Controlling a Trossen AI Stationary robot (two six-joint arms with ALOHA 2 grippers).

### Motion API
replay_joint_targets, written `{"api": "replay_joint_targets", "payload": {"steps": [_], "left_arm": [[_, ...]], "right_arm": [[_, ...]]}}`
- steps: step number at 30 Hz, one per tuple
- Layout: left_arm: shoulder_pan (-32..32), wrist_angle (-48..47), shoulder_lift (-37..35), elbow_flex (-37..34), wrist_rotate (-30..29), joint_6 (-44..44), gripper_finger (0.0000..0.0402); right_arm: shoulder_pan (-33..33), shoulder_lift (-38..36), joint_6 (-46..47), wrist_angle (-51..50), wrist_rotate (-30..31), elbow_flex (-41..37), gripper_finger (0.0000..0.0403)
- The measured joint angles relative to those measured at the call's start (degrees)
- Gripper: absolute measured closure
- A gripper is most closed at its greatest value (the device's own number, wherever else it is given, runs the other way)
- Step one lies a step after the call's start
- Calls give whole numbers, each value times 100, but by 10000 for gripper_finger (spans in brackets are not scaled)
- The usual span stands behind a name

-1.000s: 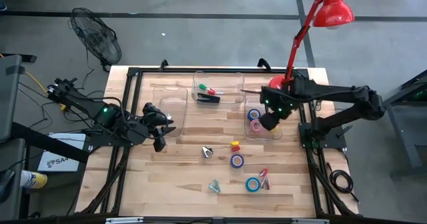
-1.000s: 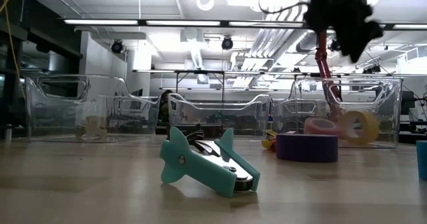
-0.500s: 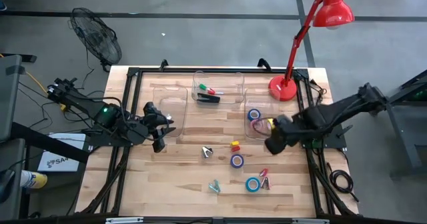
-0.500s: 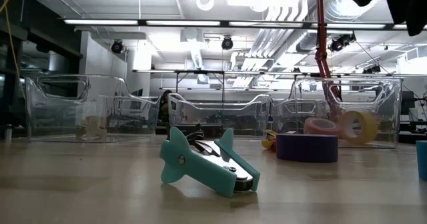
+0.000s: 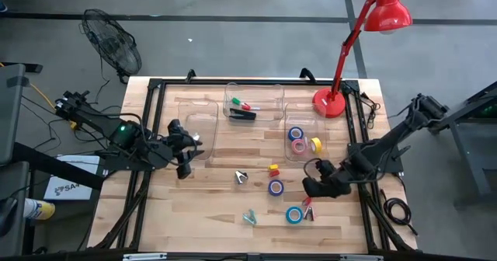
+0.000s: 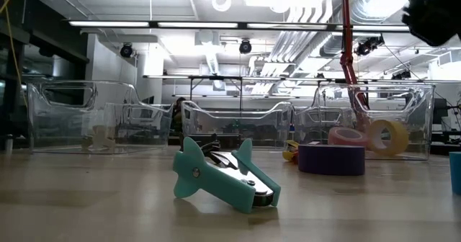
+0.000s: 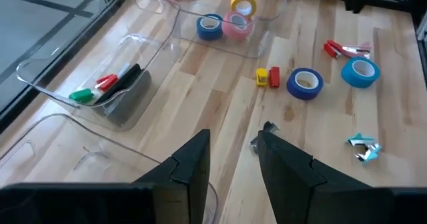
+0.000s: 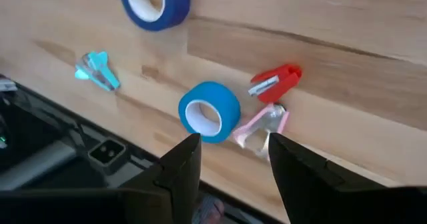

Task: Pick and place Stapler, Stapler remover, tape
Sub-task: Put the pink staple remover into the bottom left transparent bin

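Fingers [image 8: 180, 174] of right gripper [image 5: 312, 186] spread apart and empty, swung from the far tape bin [image 5: 289, 154] down over the teal-blue roll [image 8: 209, 111] on the desk [image 5: 210, 207]: likely next pick. Stapler [image 5: 242, 115] binned. Left gripper [image 5: 185, 148] waiting, open.

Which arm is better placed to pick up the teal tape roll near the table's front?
The right. Its gripper, open, hovers just beside the teal roll, which sits near the middle of its wrist view. The left gripper waits across the table by the left bin.
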Motion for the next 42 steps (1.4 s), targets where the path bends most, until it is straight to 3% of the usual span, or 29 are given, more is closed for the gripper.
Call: {"api": "replay_joint_targets", "payload": {"steps": [5, 9, 17, 22, 27, 32, 38, 42], "left_arm": [[1, 0, 0, 2, 116, 105, 280], [1, 0, 0, 2, 115, 106, 280], [1, 2, 0, 2, 115, 103, 280], [1, 6, 2, 2, 155, 60, 280], [1, 9, 2, 2, 223, 57, 280], [1, 24, 2, 4, 223, 47, 280], [1, 28, 2, 4, 286, 47, 280], [1, 20, 2, 4, 434, 51, 280]], "right_arm": [[208, 0, 143, 53, 320, -297, 236], [233, 0, -465, 260, 516, -506, 236], [140, 0, -1383, 993, 329, -870, 236], [52, 0, -1179, 841, 90, -901, 236], [70, 80, -965, -915, 689, 24, 248], [72, 474, -989, -2302, 745, 1208, 273], [157, 1356, -826, -2604, 28, 2068, 288], [352, 2048, -622, -2701, -139, 2432, 284]]}}
